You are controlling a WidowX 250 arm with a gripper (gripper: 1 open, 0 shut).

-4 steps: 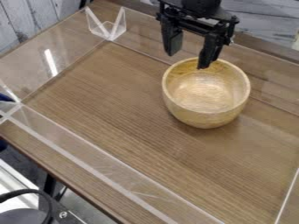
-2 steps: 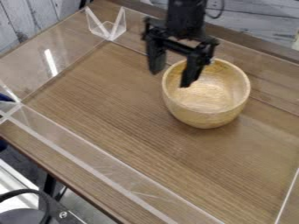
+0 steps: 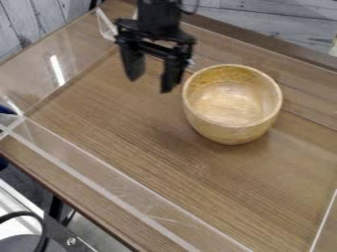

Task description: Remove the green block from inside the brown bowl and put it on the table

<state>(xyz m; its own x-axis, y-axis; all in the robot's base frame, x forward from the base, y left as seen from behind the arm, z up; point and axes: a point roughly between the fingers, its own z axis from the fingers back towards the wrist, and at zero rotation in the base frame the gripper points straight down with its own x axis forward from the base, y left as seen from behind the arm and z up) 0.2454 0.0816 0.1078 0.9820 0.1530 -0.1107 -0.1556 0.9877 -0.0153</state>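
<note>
Gripper (image 3: pixel 154 78) hangs pointing down, up-left of the brown bowl (image 3: pixel 232 102), clear of its rim, jaws spread wide with nothing between them. The bowl sits on the tabletop (image 3: pixel 132 148) toward its right side, upright, and its inside looks bare: plain wood grain, no green visible. No green block shows anywhere on the tabletop either, so its location can't be told; it may be hidden, too small to see, or simply not in view.

Risks from here, as judgement:
- Gripper is offset from the bowl; a straight descent would meet bare tabletop, not the bowl.
- If it swings back over the bowl, a finger could clip the thick rim and shove or tip the bowl, since nothing pins it down.
- With no block seen, a closing move could grab air or pinch the bowl wall.
- The clear acrylic wall (image 3: pixel 116 31) stands just beyond the gripper; drifting farther from the bowl risks a knock.
</note>
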